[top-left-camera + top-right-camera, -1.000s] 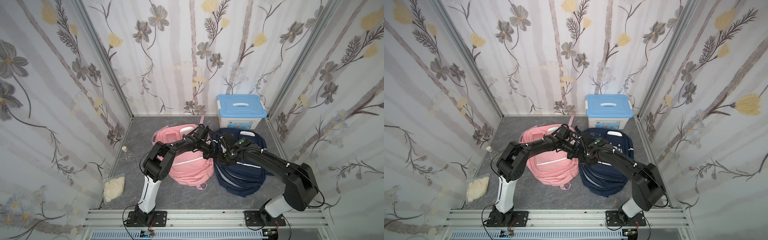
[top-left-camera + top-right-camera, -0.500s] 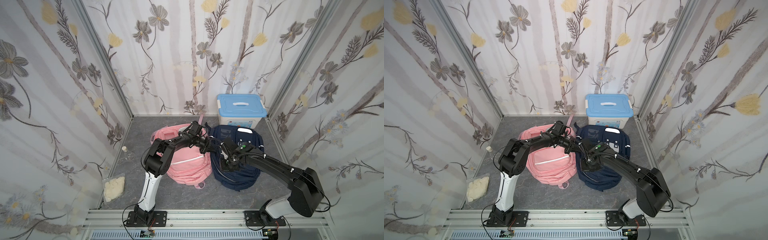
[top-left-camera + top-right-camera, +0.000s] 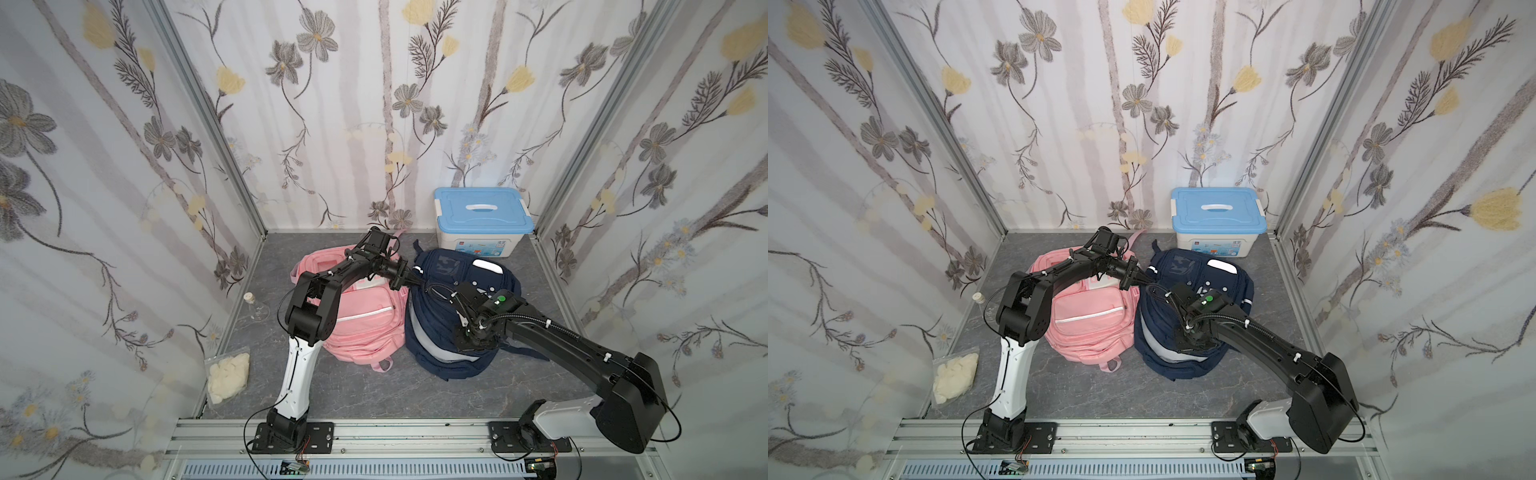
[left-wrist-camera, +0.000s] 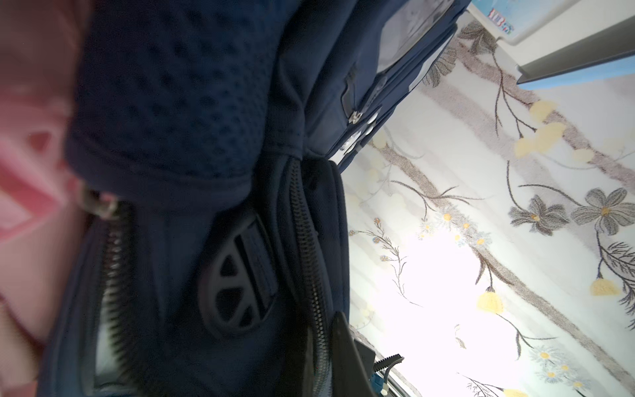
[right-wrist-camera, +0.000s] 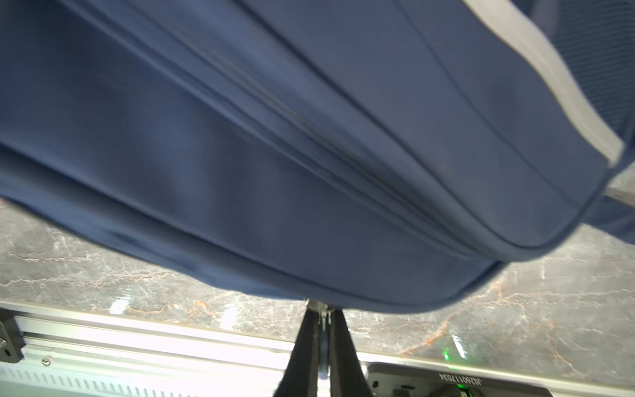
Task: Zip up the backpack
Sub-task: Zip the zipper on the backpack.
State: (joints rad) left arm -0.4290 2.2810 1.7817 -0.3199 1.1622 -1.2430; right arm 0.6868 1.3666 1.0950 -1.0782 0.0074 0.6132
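Zipping under way: right claw [image 5: 319, 311] pinched tight on the pull [image 5: 318, 304] at the backpack [image 3: 446, 266] near edge.
Backpack lies beside pink bag [image 3: 361, 328]; left claw [image 3: 408, 277] is clamped on its top edge, probably bracing. Next: drag pull along track, fabric taut.

Pink backpack [image 3: 365, 328] flush against navy backpack [image 3: 446, 266]

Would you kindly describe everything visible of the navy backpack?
The navy backpack is dark blue fabric with a grey stripe, a mesh panel and black zippers. It lies slumped on the grey table, against the pink backpack. The left gripper is shut near its top end; the right gripper is shut on a zipper pull near its bottom end.
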